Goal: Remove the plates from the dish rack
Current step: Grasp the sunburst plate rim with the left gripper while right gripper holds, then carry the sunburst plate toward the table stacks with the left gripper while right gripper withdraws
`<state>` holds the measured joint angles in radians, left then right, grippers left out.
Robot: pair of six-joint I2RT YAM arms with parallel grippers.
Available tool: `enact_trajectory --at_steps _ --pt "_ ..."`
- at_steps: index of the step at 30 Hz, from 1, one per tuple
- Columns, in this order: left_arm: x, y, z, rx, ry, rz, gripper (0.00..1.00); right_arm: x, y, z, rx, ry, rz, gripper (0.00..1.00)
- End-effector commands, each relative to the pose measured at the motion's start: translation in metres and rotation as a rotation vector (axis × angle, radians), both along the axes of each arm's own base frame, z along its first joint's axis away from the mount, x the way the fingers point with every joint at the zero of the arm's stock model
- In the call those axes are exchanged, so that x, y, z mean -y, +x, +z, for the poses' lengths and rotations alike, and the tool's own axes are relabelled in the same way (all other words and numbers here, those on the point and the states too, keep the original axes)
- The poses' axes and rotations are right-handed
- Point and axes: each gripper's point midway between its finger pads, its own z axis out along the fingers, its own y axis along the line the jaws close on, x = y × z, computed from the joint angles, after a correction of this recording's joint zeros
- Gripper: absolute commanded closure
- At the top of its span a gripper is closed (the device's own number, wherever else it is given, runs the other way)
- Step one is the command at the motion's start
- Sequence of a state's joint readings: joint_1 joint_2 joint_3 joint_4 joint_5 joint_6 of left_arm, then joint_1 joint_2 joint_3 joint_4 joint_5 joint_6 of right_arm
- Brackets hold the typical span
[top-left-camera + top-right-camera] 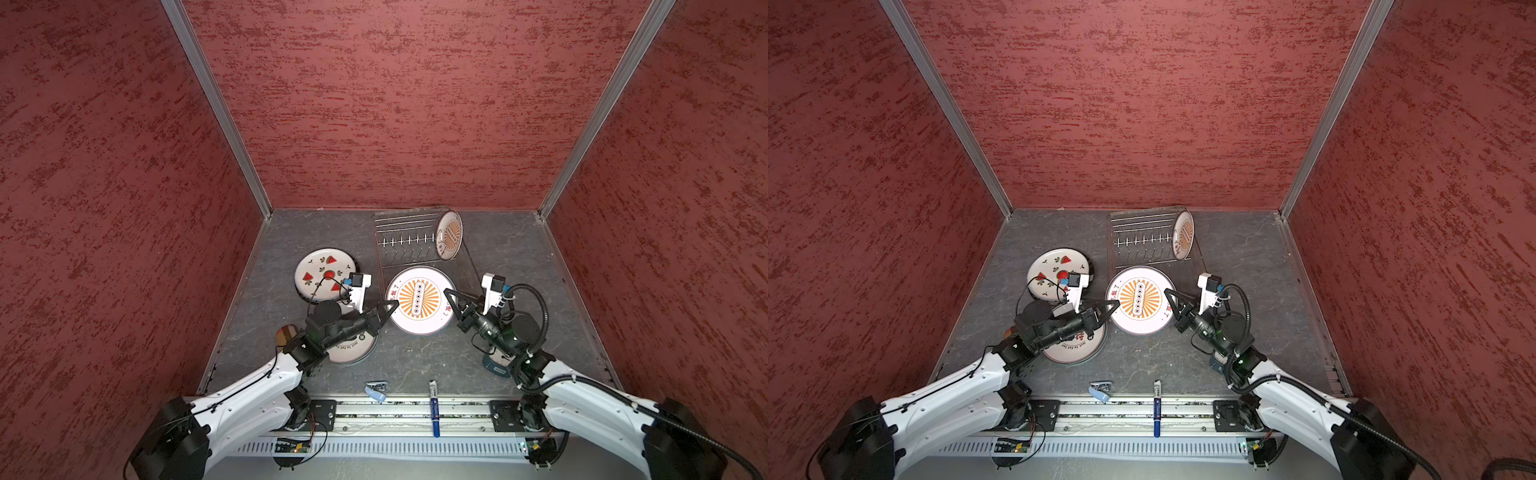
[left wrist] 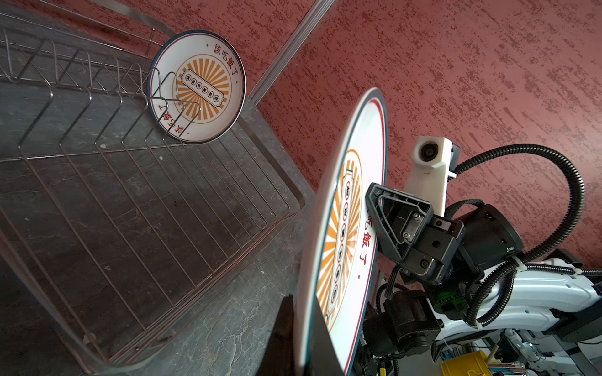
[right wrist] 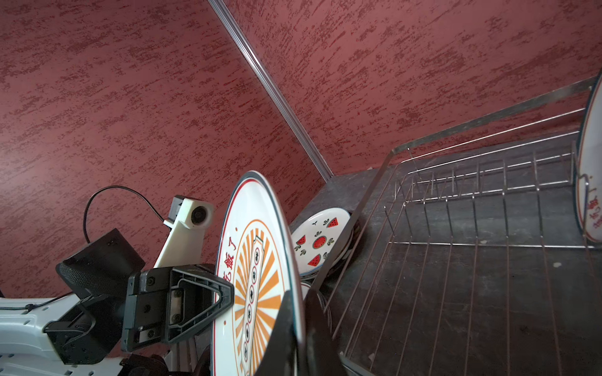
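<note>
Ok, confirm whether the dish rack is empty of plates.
No: one orange sunburst plate stands upright among the prongs at one end of the dish rack.

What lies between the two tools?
The held sunburst plate; left tool and right tool grip its opposite rims, seen in both top views.

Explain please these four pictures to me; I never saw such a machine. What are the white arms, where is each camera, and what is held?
These are two white robot arms at a grey table. Two pictures look down from above; two come from a camera on each wrist. The left end effector and right end effector are both shut on opposite rims of one white round ceramic plate with an orange sunburst. Behind it stands the silver wire dish rack, with one matching sunburst plate standing at its end. A white round watermelon-patterned plate lies at the left.
</note>
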<state>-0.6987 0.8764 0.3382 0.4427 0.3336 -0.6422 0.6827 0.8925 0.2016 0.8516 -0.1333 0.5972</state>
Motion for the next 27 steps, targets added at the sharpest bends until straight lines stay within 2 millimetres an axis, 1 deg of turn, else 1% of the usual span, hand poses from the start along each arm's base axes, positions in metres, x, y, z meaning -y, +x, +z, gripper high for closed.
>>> enact_trajectory --at_steps 1,5,6,9,11,13,15,16,17,18,19,20,23,27 --pt "0.004 -0.013 0.013 0.050 -0.022 -0.059 1.00 0.002 0.014 0.006 0.045 -0.009 -0.071 1.00" --pt "-0.006 -0.012 0.010 0.027 -0.019 -0.006 1.00 -0.009 0.018 0.003 0.055 -0.029 -0.038 1.00" --pt "-0.008 -0.012 0.011 0.027 -0.025 0.003 1.00 -0.012 0.019 0.003 0.062 -0.032 -0.027 0.98" --pt "-0.016 -0.012 0.014 0.025 -0.044 0.037 1.00 -0.021 0.017 0.006 0.084 -0.037 0.018 0.88" --pt "-0.022 -0.011 0.017 0.029 -0.058 0.069 1.00 -0.024 0.015 0.007 0.095 -0.029 0.038 0.79" --pt "-0.027 -0.009 0.019 0.022 -0.077 0.099 1.00 -0.027 0.013 0.009 0.098 -0.026 0.057 0.72" --pt "-0.030 -0.008 0.022 0.019 -0.094 0.103 1.00 -0.028 0.010 0.007 0.092 -0.026 0.079 0.62" --pt "-0.032 -0.007 0.022 0.007 -0.106 0.105 1.00 -0.029 0.008 0.005 0.087 -0.025 0.092 0.55" --pt "-0.033 -0.007 0.023 0.002 -0.117 0.103 1.00 -0.030 0.007 0.004 0.083 -0.026 0.100 0.41" --pt "-0.035 -0.007 0.025 -0.001 -0.130 0.101 1.00 -0.031 0.006 0.002 0.075 -0.031 0.107 0.24" --pt "-0.037 -0.006 0.026 -0.007 -0.140 0.107 1.00 -0.030 0.008 0.000 0.056 -0.030 0.101 0.09" --pt "-0.039 -0.005 0.027 -0.010 -0.149 0.114 1.00 -0.029 0.010 -0.002 0.042 -0.029 0.085 0.01" --pt "-0.048 0.000 0.025 -0.039 -0.166 0.169 1.00 -0.025 0.013 -0.003 0.030 -0.028 0.059 0.01" --pt "-0.069 0.010 0.016 -0.118 -0.214 0.285 1.00 -0.026 0.010 -0.001 0.030 -0.014 0.072 0.01"
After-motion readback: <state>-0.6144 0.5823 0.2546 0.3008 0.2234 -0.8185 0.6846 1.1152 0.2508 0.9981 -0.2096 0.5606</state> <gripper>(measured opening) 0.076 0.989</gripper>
